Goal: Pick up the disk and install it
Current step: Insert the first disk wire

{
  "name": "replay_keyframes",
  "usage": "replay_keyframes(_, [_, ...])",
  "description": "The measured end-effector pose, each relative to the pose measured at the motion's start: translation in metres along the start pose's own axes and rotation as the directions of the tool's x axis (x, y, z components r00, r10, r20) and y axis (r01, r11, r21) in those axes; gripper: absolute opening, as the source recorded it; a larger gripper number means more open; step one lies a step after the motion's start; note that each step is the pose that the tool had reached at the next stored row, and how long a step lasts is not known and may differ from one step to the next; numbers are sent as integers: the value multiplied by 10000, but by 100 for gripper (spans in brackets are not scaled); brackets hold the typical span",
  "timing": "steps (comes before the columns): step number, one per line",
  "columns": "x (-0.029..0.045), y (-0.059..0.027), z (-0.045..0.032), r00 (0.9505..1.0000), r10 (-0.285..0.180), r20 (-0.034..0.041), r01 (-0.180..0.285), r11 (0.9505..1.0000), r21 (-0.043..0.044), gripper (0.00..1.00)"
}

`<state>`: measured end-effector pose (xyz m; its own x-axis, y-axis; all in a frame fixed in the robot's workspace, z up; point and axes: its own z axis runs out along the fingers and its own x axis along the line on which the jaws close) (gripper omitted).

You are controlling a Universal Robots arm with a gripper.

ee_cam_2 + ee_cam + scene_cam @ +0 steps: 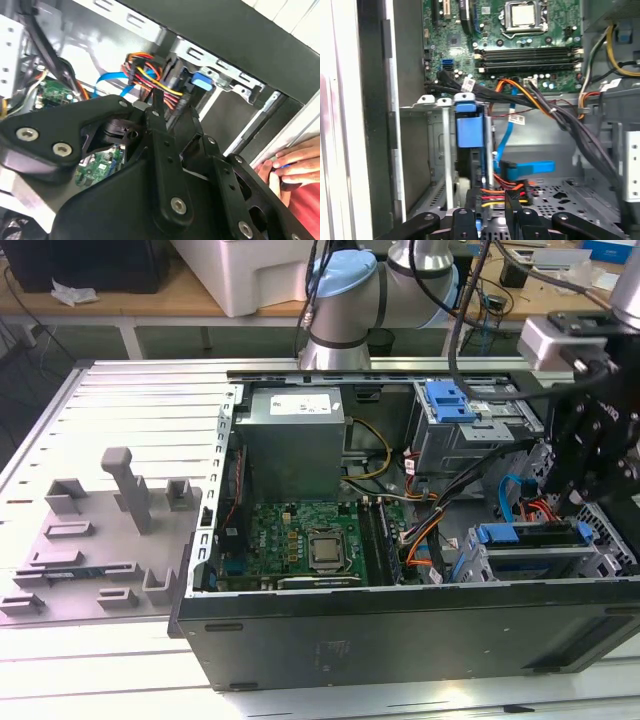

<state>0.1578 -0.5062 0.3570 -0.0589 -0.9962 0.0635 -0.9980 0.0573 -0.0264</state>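
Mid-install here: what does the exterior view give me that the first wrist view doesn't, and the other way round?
Exterior view adds: the grey fixture plate beside the case, the power supply and the arm's base joints. First wrist view adds: the white cable tags and the perforated cage floor. Both share: the motherboard's processor socket, the disk in its cage, and the gripper close by it.

One computer case (400, 640), one motherboard (300, 540), one hand (292, 165).
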Motion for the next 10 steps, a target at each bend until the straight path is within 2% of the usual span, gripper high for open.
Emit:
replay_keyframes(3, [-124,6,-42,10000,-1,-38,1,10000,2,36])
replay_keyframes(4, [-143,8,-43,10000,-1,-54,1,10000,3,36])
replay_keyframes(10, [-147,10,-45,10000,-2,-69,2,10000,4,36])
